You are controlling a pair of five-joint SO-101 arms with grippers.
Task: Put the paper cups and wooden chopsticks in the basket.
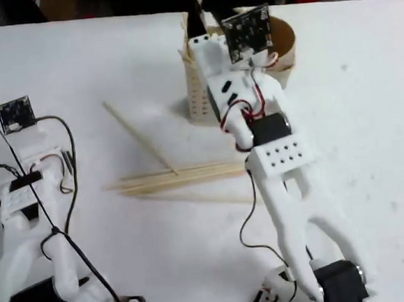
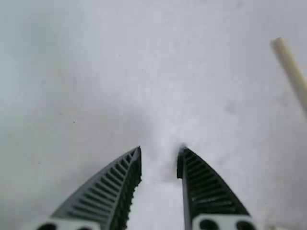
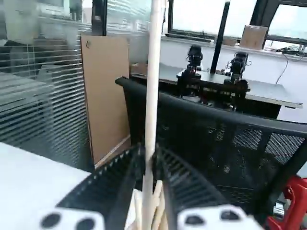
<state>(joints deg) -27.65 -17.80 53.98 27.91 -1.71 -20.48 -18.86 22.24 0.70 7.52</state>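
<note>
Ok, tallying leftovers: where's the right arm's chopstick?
The chopstick stands upright in the right end effector, above the basket, top centre of the high view.

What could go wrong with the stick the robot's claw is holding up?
The right claw pinches the pale wooden chopstick with much of it sticking out past the tips, so it may tilt or slip and miss the white perforated basket. The arm is close to the brown paper cup beside the basket and might knock it. The loose wooden chopsticks on the table could roll if nudged.

White table (image 1: 367,110); black mesh chair (image 3: 230,139) behind, brown cardboard sheet (image 3: 105,96), slatted blinds (image 3: 33,96), bright windows (image 3: 196,17).
</note>
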